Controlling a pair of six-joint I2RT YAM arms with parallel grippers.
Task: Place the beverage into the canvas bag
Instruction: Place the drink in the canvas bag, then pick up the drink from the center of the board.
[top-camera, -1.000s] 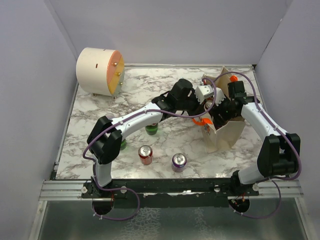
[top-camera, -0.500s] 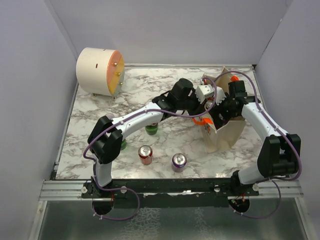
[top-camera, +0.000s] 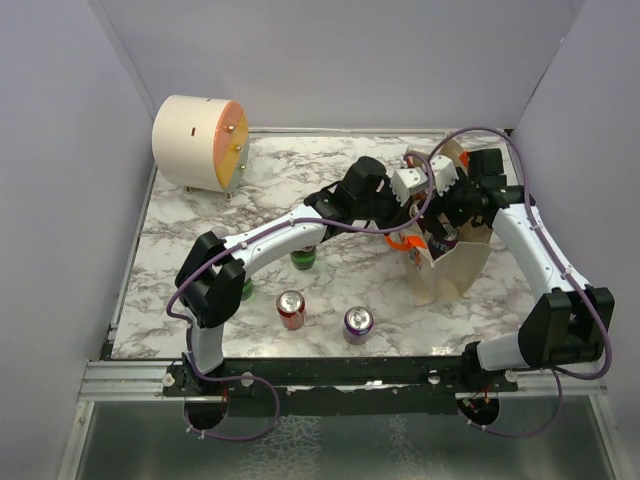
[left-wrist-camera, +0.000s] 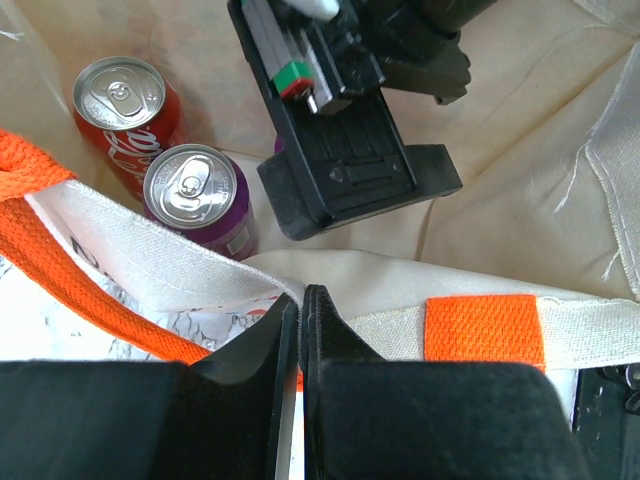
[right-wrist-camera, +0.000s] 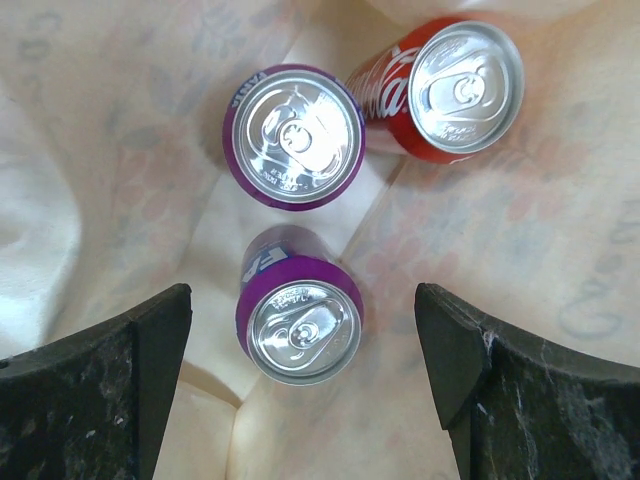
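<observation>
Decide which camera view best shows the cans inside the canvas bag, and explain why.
The right wrist view: it looks straight down on all three, the red can, the upper purple can and the lower purple can. The left wrist view shows two clearly past the canvas bag rim. The top external view barely shows them.

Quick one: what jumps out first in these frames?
Both arms meet at the canvas bag on the table's right side. The left gripper is pinched shut on its rim and the right gripper hangs open inside. Three cans sit in the bag: a red can, a purple can beside it and a second purple can under the open fingers. A cream drum fills the far left corner.
</observation>
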